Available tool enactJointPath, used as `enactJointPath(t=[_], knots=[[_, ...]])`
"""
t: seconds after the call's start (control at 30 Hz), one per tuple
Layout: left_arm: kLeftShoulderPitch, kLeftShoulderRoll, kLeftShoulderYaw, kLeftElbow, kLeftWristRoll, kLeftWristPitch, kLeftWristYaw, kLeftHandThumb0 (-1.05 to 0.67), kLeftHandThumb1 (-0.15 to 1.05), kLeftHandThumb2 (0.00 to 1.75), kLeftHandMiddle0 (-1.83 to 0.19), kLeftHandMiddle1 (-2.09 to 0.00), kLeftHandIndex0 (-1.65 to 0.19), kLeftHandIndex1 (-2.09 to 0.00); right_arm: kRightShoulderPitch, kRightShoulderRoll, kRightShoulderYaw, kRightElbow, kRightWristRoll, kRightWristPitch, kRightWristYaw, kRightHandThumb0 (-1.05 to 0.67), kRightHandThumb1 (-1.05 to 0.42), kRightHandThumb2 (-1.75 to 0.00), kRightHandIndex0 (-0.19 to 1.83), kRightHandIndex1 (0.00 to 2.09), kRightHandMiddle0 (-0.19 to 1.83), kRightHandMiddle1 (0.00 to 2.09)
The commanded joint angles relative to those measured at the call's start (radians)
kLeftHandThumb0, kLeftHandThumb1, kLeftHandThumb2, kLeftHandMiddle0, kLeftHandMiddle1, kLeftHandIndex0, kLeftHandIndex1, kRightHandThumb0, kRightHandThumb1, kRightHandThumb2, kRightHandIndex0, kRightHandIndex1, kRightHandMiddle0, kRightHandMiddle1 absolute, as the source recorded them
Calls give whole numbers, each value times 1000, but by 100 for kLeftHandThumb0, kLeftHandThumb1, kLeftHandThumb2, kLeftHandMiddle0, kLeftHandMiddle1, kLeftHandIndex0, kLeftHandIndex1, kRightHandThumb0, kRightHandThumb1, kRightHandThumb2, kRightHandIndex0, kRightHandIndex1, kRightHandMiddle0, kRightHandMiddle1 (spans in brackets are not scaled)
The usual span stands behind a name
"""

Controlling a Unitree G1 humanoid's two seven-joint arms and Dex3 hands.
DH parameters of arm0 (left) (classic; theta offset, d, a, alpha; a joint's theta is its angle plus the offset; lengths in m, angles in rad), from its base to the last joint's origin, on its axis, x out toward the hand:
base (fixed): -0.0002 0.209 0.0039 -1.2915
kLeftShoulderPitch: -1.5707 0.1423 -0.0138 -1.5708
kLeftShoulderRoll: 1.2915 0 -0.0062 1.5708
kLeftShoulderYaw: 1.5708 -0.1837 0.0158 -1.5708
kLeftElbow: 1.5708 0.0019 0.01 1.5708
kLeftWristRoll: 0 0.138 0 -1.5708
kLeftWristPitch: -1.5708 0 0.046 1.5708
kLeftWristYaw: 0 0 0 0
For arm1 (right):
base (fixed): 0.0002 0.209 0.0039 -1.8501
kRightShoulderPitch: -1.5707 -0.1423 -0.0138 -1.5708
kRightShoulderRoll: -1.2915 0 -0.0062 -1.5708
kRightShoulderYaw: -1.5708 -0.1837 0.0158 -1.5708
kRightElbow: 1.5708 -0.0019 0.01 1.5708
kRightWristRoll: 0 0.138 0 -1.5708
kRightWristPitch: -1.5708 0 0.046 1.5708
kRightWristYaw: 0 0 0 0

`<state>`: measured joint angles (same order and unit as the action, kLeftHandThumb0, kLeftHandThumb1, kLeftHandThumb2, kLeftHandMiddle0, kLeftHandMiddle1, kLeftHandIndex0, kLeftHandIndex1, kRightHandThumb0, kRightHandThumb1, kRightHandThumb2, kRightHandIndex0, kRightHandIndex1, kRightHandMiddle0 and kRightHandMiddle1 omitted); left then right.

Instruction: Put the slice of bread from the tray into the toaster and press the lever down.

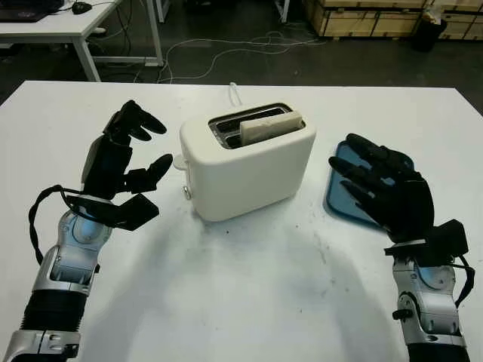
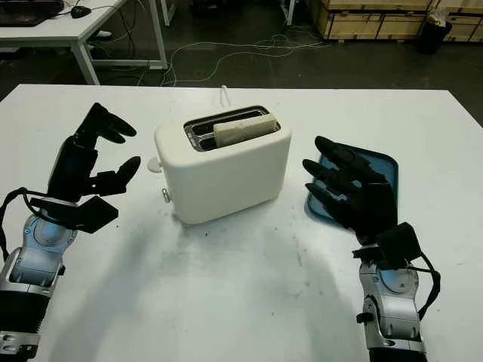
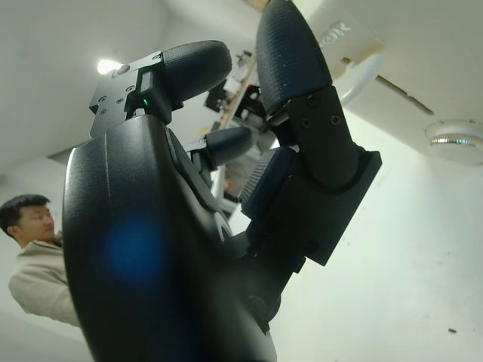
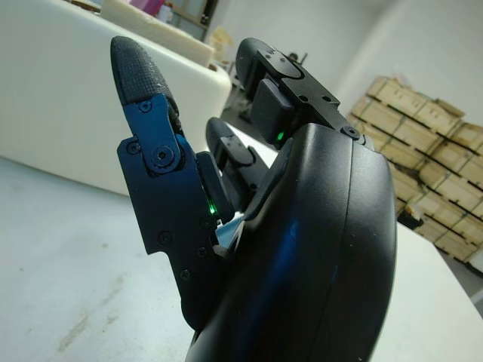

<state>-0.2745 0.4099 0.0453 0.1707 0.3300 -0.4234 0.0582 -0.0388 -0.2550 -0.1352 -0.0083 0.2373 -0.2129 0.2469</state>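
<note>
A cream toaster (image 1: 247,162) stands mid-table with the slice of bread (image 1: 272,125) sticking up out of its nearer slot. Its white lever (image 1: 179,161) juts from the left end, above a small silver knob (image 1: 186,192). My left hand (image 1: 158,143) is open and raised just left of that end, its fingertips close to the lever but apart from it; the left wrist view shows the lever (image 3: 355,75) beyond the fingers. My right hand (image 1: 343,162) is open to the right of the toaster, over the blue tray (image 2: 381,162), holding nothing.
The toaster's white cable (image 1: 234,94) runs off toward the table's far edge. Bare white tabletop (image 1: 249,286) lies in front of the toaster. A person (image 3: 30,249) shows in the background of the left wrist view. Desks and wooden crates stand beyond the table.
</note>
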Motion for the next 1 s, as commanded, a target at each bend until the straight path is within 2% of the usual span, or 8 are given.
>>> enactJointPath(t=[0.0,0.13,0.3,0.53,0.67,0.77,0.97], knots=[[-9,20,-3,-9,27,2,2,-83,54,101,-16,-175,0,-175,-17,3,6,4,-14,32,0,-59,-75,0,75,2,61,1],[-16,38,-18,-14,71,22,-8,-83,48,107,-22,-175,0,-175,-23,7,8,5,-34,47,-8,-60,-75,0,75,2,63,1],[-30,88,-58,-19,190,48,-12,-87,43,113,-30,-175,-1,-175,-26,14,5,16,-38,35,-8,-60,-76,0,77,3,65,2],[-57,152,-115,-26,288,34,-28,-78,24,136,-43,-175,-20,-175,-25,16,6,16,-44,32,-3,-59,-77,0,78,3,67,2],[-62,185,-120,-42,274,13,-62,-65,38,147,-55,-175,-30,-175,-25,17,7,12,-49,41,-6,-60,-78,0,78,3,69,2],[-67,202,-115,-43,270,-13,-60,-62,48,148,-61,-175,-34,-175,-28,17,7,22,-54,33,-6,-60,-78,0,79,4,70,2],[-67,211,-93,-59,233,-26,-72,-59,57,149,-63,-175,-36,-175,-33,25,6,33,-55,32,-2,-60,-78,0,79,4,71,2]])
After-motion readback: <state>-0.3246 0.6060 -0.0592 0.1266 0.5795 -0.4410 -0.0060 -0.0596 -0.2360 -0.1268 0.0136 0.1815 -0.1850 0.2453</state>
